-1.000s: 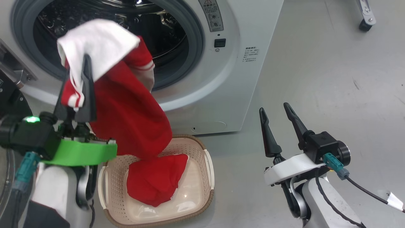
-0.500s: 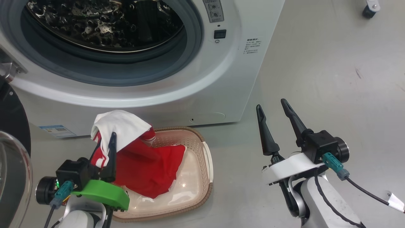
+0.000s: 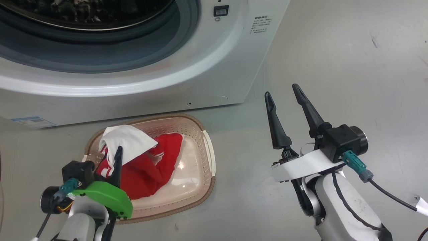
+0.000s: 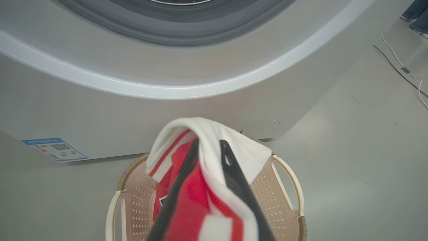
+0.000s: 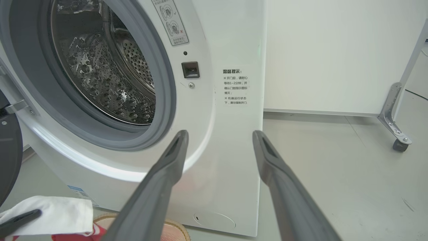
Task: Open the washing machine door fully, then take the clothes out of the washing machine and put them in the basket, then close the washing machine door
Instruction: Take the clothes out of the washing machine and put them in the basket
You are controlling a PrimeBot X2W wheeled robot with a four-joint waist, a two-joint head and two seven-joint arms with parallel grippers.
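Right gripper facing the open washing machine

The right gripper [image 5: 219,133] holds its two fingers wide apart before the washing machine [image 5: 234,40], whose steel drum [image 5: 100,77] is exposed. The clothes [image 5: 57,214] and the basket [image 5: 174,231] rim show at the lower left.

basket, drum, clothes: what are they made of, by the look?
Basket: likely moulded plastic; cream, slightly glossy, rows of small holes, brown woven-look rim.
Washing machine drum: polished steel by its look; mirror glints, embossed perforated wall.
Clothes: soft fabric, maybe knit; matte, folds and drapes limply.
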